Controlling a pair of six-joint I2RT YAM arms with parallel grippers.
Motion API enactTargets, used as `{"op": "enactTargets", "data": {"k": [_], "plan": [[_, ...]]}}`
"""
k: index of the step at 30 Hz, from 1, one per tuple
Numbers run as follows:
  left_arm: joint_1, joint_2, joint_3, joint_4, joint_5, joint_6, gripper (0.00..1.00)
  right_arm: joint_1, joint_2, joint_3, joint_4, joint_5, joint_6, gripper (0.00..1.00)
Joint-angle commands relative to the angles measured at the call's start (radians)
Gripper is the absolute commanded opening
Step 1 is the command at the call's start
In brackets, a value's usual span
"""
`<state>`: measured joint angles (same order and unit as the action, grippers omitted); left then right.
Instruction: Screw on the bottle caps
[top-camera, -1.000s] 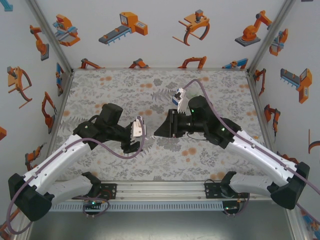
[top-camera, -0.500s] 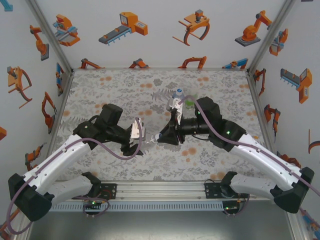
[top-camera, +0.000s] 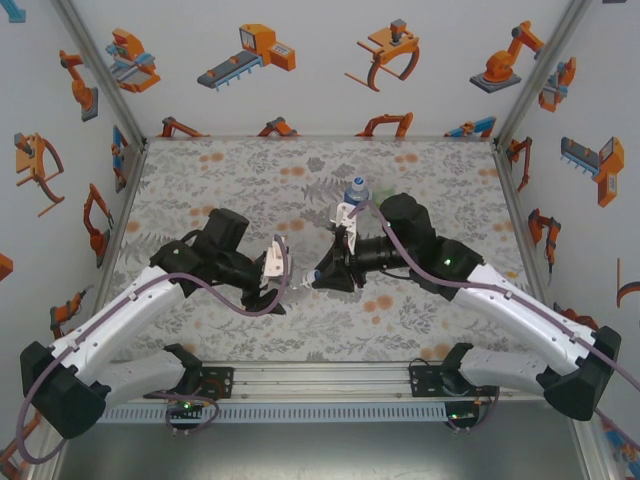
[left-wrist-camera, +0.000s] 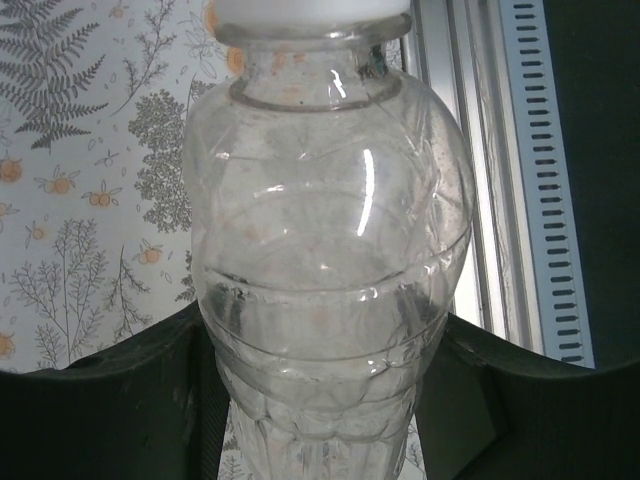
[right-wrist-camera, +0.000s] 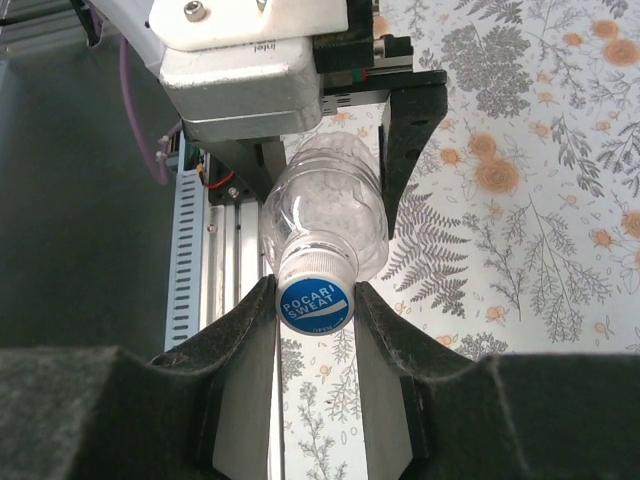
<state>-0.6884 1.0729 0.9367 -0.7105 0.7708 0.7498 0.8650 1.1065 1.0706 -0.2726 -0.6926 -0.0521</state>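
Note:
A plain clear bottle (left-wrist-camera: 325, 230) lies on its side in the air, and my left gripper (left-wrist-camera: 320, 390) is shut on its lower body. Its whitish cap (right-wrist-camera: 315, 297) has a blue printed top and sits on the neck. My right gripper (right-wrist-camera: 315, 305) is shut on that cap, one finger (right-wrist-camera: 245, 335) on each side. In the top view the two grippers face each other over the table's middle, left gripper (top-camera: 272, 283) and right gripper (top-camera: 318, 277), with the bottle (top-camera: 297, 279) bridging them. Another bottle (top-camera: 356, 190) with a blue top stands upright behind the right wrist.
The flower-patterned table (top-camera: 230, 170) is walled on three sides by white panels. The metal rail (top-camera: 320, 380) carrying the arm bases runs along the near edge. The left wrist's camera housing (right-wrist-camera: 250, 70) sits close above the bottle in the right wrist view.
The right wrist has rolled and moved left toward the left gripper, turning the cap already in its fingers. The upright bottle behind it is still in sight. The left arm has barely shifted.

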Motion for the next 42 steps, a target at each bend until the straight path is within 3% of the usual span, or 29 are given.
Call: {"op": "enactTargets", "data": {"k": [1, 13, 19, 27, 31, 36, 40, 42], "plan": [[-0.001, 0.000, 0.046, 0.007, 0.058, 0.018, 0.00, 0.018, 0.016, 0.022, -0.014, -0.034, -0.043, 0.00], [-0.002, 0.010, 0.049, 0.006, 0.055, 0.017, 0.00, 0.046, 0.045, 0.040, -0.061, 0.015, -0.049, 0.00], [-0.002, 0.018, 0.050, 0.006, 0.017, 0.010, 0.00, 0.046, 0.105, 0.093, -0.154, 0.220, 0.332, 0.00], [-0.001, 0.029, 0.046, 0.033, -0.037, -0.018, 0.00, 0.035, 0.170, 0.080, -0.163, 0.213, 1.034, 0.00], [-0.003, 0.015, 0.037, 0.063, -0.055, -0.037, 0.00, 0.035, 0.132, 0.016, -0.147, 0.293, 1.308, 0.00], [-0.003, -0.002, 0.017, 0.090, -0.056, -0.046, 0.00, 0.031, 0.112, -0.050, -0.051, 0.321, 1.451, 0.00], [-0.005, -0.001, 0.018, 0.094, -0.047, -0.047, 0.00, 0.031, 0.135, -0.041, -0.039, 0.302, 1.458, 0.00], [-0.005, 0.001, 0.019, 0.096, -0.045, -0.048, 0.00, 0.031, 0.141, -0.030, -0.057, 0.304, 1.441, 0.05]]}}
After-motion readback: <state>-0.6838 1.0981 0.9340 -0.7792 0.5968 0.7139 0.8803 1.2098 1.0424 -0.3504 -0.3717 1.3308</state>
